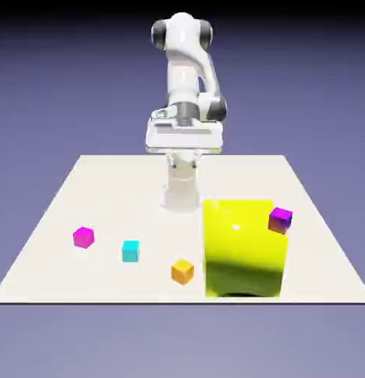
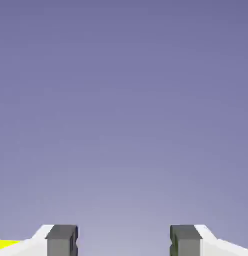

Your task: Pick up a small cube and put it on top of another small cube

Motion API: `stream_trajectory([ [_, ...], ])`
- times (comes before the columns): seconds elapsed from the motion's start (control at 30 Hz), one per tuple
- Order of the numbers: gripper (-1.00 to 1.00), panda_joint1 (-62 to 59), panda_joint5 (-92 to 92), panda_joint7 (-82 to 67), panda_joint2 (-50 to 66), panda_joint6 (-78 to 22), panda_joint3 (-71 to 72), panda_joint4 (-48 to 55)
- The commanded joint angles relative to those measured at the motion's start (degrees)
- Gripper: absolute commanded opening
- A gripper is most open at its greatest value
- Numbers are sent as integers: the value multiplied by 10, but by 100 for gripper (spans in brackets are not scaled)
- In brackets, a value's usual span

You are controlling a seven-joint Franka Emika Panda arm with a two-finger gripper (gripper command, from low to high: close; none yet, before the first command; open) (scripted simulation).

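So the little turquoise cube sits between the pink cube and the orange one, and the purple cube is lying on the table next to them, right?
Not quite. The purple cube is not beside them: in the exterior view it sits at the upper right edge of the big yellow block, on the far side from them. The rest holds: the turquoise cube sits between the pink cube and the orange cube.

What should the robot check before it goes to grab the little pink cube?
1. Gripper open and empty: ok.
2. Pink cube alone on the table, nothing touching it: ok.
3. Turquoise cube top bare, ready for stacking: ok.
4. Orange cube and yellow block clear of both cubes: ok.
5. Gripper above the pink cube: not ok, hand view shows only backdrop.
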Motion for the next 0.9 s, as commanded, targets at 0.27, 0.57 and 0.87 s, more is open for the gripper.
stream_trajectory([
  [0.27, 0, -13, 24, -72, 187, -177, -105, 123],
  [0.57, 0, -26, 48, -144, 374, -354, -210, 245],
  [0.87, 0, -39, 73, -217, 561, -531, -315, 368],
])
